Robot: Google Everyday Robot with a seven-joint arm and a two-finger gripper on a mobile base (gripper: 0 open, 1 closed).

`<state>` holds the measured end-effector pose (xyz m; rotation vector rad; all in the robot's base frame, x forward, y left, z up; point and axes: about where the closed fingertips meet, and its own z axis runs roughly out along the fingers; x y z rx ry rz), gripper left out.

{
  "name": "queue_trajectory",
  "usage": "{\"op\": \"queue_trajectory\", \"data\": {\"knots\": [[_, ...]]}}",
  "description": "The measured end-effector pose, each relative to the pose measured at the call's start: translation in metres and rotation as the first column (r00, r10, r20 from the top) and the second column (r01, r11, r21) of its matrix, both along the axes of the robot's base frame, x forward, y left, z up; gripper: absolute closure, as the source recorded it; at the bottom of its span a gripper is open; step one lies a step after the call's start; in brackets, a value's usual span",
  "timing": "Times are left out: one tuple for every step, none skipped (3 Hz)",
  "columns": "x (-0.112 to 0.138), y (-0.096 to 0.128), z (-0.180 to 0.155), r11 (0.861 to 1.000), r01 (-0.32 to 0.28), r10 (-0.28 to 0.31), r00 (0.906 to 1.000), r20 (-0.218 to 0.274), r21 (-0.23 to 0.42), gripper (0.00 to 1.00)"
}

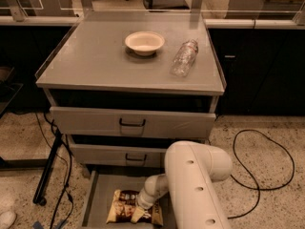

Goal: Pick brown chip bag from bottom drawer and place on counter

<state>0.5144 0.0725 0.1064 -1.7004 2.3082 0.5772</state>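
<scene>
One step, picking: I am resting the gripper [138, 214] on the brown chip bag [122, 205].
Hold: I cannot tell.

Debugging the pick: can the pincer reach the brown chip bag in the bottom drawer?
Probably yes: the pincer sits right on the crinkly brown chip bag, in the pulled-out grey metal bottom drawer, nothing between.

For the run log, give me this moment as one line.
stage: pick | gripper: down in bottom drawer, at brown chip bag | bag: lying on drawer floor | counter: bowl, bottle on its side
</scene>
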Motion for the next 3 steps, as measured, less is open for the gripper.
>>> {"op": "queue_trajectory", "data": {"knots": [[0.0000,0.0000,0.0000,1.000,0.000,0.000,1.0000,0.000,0.000,0.46],[0.0000,0.0000,0.0000,1.000,0.000,0.000,1.0000,0.000,0.000,0.70],[0.0000,0.0000,0.0064,1.000,0.000,0.000,1.0000,0.000,0.000,0.95]]}}
